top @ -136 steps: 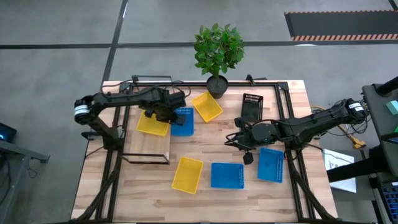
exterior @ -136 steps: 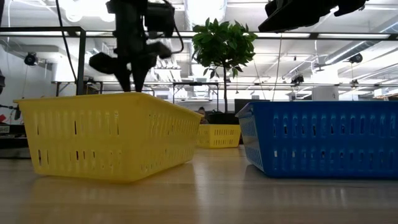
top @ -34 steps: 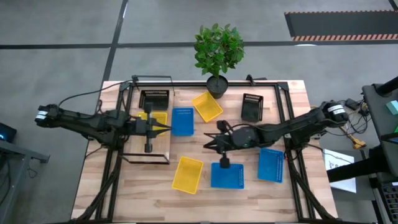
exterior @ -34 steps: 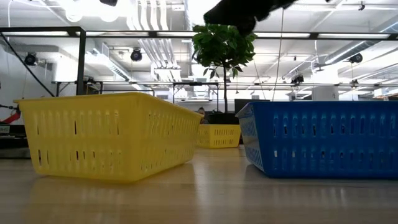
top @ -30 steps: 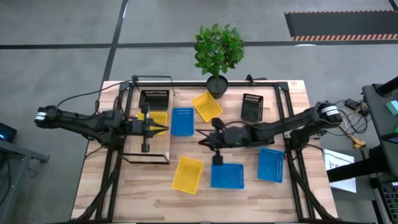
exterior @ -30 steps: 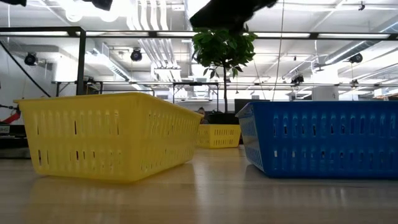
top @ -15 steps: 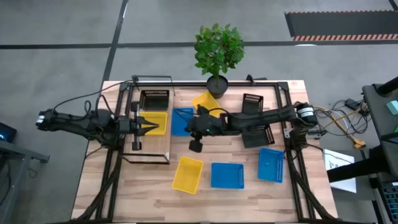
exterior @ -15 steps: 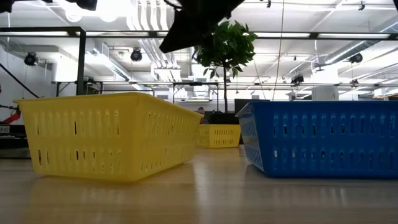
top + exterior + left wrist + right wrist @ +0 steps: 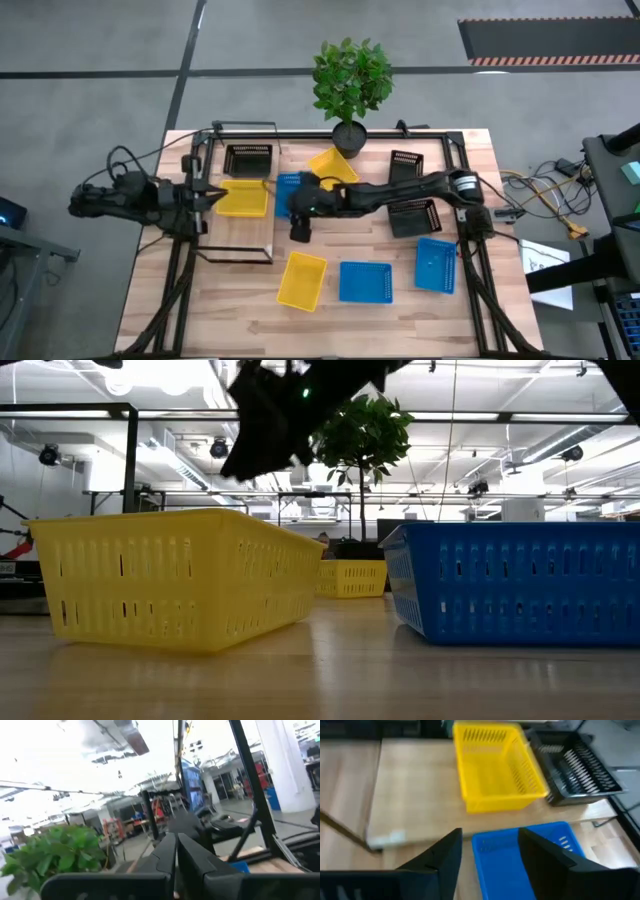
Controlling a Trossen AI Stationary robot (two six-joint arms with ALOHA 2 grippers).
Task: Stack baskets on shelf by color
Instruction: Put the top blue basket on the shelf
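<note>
The right gripper (image 9: pixel 297 205) reaches across the table from the right side and hangs over the blue basket (image 9: pixel 290 192) that lies just beside the shelf (image 9: pixel 240 232); its fingers (image 9: pixel 540 855) stand wide apart over the basket's near end, holding nothing. The left gripper (image 9: pixel 212 197) sits at the shelf's left edge, its fingers (image 9: pixel 167 852) pressed together and empty, pointing toward the yellow basket (image 9: pixel 243 198) on the shelf. Behind that one, at the shelf's far end, lies a black basket (image 9: pixel 248 159); the rest of the board is bare wood inside its black frame. A second yellow basket (image 9: pixel 333 170) lies tilted just beyond the blue one, near the plant (image 9: pixel 350 85) in its black pot at the table's far edge, and the right arm (image 9: pixel 400 190) passes close in front of it. Two more black baskets lie under and beside that arm, one (image 9: pixel 404 165) toward the far side, the other (image 9: pixel 416 216) partly hidden by the arm. Toward the near edge of the table (image 9: pixel 230 310) lie a third yellow basket (image 9: pixel 301 280) and two blue ones, the middle (image 9: pixel 364 282) and the right (image 9: pixel 435 264). In the low view these near baskets fill the foreground and hide most of the table behind them.
</note>
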